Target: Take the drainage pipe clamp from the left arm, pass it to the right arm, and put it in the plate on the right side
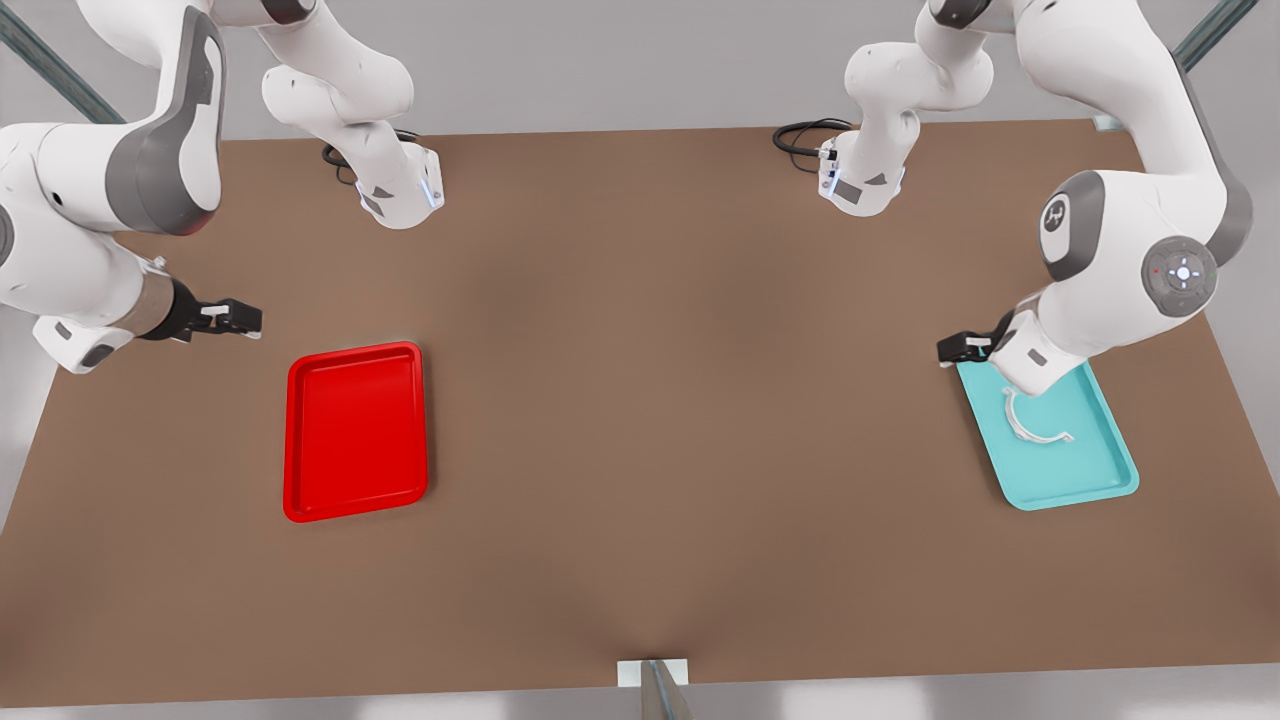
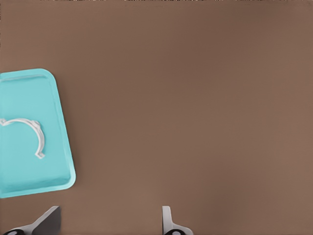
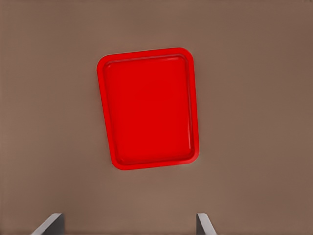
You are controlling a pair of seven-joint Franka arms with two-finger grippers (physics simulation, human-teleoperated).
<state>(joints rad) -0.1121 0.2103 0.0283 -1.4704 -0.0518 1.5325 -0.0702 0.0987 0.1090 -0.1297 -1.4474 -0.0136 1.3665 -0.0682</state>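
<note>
The drainage pipe clamp point(image 1: 1017, 425) point(image 2: 39, 137), a thin white half-ring, lies flat in a teal tray point(image 1: 1080, 470) point(image 2: 29, 166) at the front view's right. My left gripper point(image 1: 965, 347) point(image 2: 108, 223) hovers open just off that tray's far corner, holding nothing. The plate point(image 1: 355, 430) point(image 3: 146, 107), a bright red tray, sits on the table at the front view's left. Above the table, just left of the plate's far corner, my right gripper point(image 1: 235, 320) point(image 3: 128, 224) hangs open and holds nothing.
The brown table point(image 1: 660, 400) stretches wide between the two trays. Both arm bases point(image 1: 400, 195) point(image 1: 860, 185) stand at its far edge with black cables beside them. A small white bracket point(image 1: 652, 672) sits at the front edge.
</note>
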